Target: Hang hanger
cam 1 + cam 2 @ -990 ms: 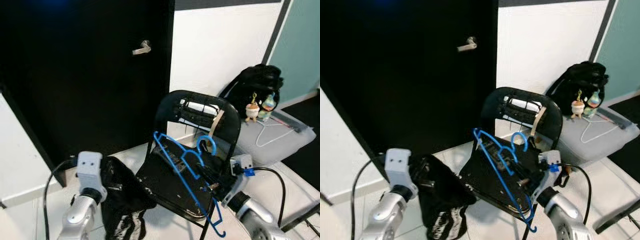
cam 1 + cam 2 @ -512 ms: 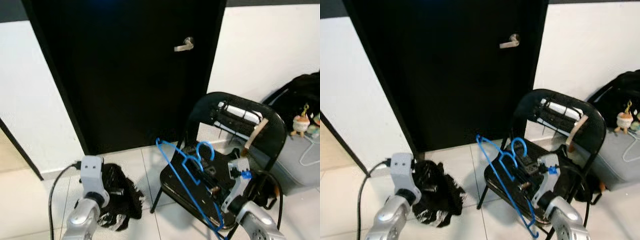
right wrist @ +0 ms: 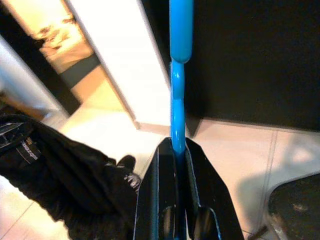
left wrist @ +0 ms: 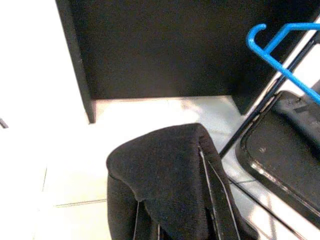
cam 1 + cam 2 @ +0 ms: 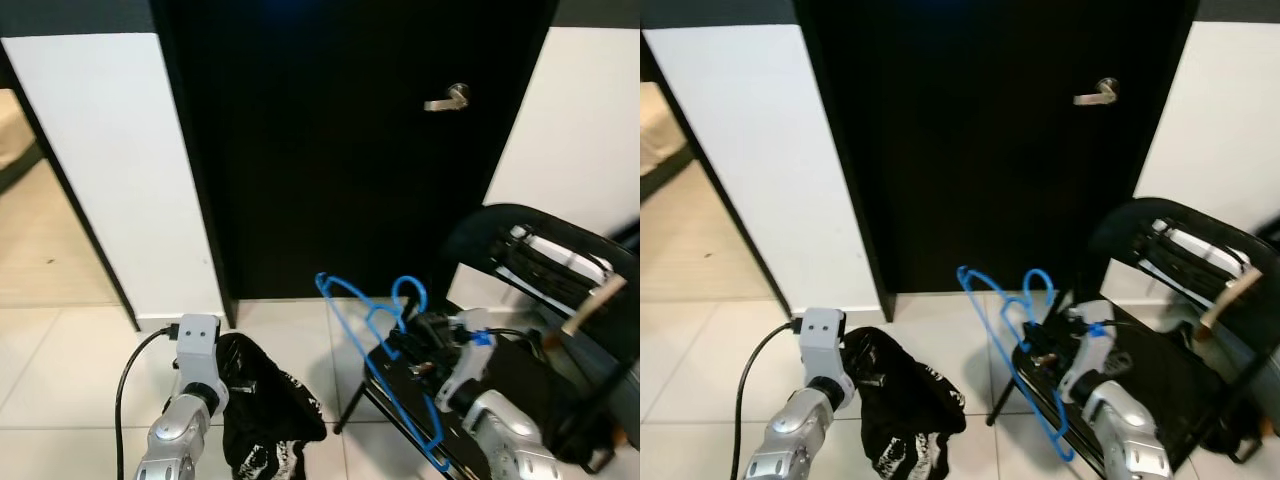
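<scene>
R gripper (image 3: 176, 200) has its fingers clamped on the blue hanger (image 5: 375, 345), pinching the plastic just below the hook; hanger is carried in front of the robot, w/ its hook up and its frame slanting down over the black folding chair (image 5: 560, 330) seat. L gripper (image 4: 175, 220) is closed on a bunch of black garment (image 5: 265, 405), which droops toward the tile floor (image 5: 60, 350).

Ahead stands a black door (image 5: 340, 150) w/ a silver lever handle (image 5: 446, 99), the likeliest hanging spot in sight, tho that's a guess. To do this step well, R arm should prob. keep the pinch firm so the hanger doesn't swivel, lift until the hook opening sits above the lever, bring it over & lower until the hook bears the weight, then let go. Watch the hanger's lower end near the chair; it could snag on the seat edge.

Writing: white print shows on the garment's lower folds & a small white label in R wrist view, both too small to read. No brand legible on hanger or chair.
</scene>
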Robot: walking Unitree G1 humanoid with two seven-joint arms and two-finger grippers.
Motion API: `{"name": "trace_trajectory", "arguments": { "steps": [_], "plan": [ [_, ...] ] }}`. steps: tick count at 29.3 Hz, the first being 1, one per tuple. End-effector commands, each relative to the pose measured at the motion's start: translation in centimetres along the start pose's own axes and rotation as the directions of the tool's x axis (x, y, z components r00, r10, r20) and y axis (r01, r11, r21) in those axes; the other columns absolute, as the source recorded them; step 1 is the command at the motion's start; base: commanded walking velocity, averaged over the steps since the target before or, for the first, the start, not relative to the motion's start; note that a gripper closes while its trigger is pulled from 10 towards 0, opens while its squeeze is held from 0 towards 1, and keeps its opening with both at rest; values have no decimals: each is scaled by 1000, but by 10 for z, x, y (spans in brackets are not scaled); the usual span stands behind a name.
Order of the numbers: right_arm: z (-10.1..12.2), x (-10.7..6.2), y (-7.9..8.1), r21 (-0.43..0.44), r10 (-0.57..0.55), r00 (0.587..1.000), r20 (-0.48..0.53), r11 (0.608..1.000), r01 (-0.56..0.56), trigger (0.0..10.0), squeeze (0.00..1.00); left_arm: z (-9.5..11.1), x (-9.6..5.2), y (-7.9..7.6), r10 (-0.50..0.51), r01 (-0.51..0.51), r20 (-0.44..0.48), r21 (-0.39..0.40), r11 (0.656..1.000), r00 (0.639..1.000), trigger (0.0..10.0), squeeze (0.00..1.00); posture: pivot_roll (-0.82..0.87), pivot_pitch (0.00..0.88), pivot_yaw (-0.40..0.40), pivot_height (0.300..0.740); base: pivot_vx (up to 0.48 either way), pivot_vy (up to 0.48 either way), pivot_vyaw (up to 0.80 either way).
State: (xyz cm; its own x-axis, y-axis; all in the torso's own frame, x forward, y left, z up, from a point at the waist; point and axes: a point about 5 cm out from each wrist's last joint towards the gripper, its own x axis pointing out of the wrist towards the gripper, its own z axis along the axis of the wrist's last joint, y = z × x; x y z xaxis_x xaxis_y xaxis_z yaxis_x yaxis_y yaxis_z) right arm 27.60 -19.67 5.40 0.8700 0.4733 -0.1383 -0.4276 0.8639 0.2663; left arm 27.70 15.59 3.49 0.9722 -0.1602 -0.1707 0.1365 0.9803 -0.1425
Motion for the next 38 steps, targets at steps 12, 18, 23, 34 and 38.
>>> {"name": "trace_trajectory", "arguments": {
  "steps": [12, 18, 23, 34, 38],
  "plan": [
    [-28, -9, -4, 42, -7, 996, -84, 999, 10, 10000, 0, -9, 2, -7, -56, 57, -9, 75, 996, 998, 10000, 0, -103, 0, 3, 740, 0, -39, 689],
    [-33, -8, -3, 52, 0, 995, -97, 999, 5, 10000, 0, -11, 3, -6, -51, 51, -7, 85, 995, 999, 10000, 0, -104, 0, 3, 740, 0, -231, 690],
    [-32, -7, -2, 49, 9, 996, -94, 999, -5, 10000, 0, -10, 3, -6, -62, 61, 0, 90, 994, 998, 10000, 0, -99, 0, 1, 740, 0, 0, 690],
    [-31, -8, -2, 30, 24, 996, -84, 999, -22, 10000, 0, -9, 3, -8, -75, 73, 26, 91, 993, 997, 10000, 0, -105, 0, 0, 740, 0, 0, 692],
    [-31, -9, 0, 26, 28, 996, -80, 999, -26, 10000, 0, -8, 2, -8, -77, 74, 30, 88, 993, 997, 10000, 0, -102, 0, 0, 740, 0, 0, 689]
  ]
}}
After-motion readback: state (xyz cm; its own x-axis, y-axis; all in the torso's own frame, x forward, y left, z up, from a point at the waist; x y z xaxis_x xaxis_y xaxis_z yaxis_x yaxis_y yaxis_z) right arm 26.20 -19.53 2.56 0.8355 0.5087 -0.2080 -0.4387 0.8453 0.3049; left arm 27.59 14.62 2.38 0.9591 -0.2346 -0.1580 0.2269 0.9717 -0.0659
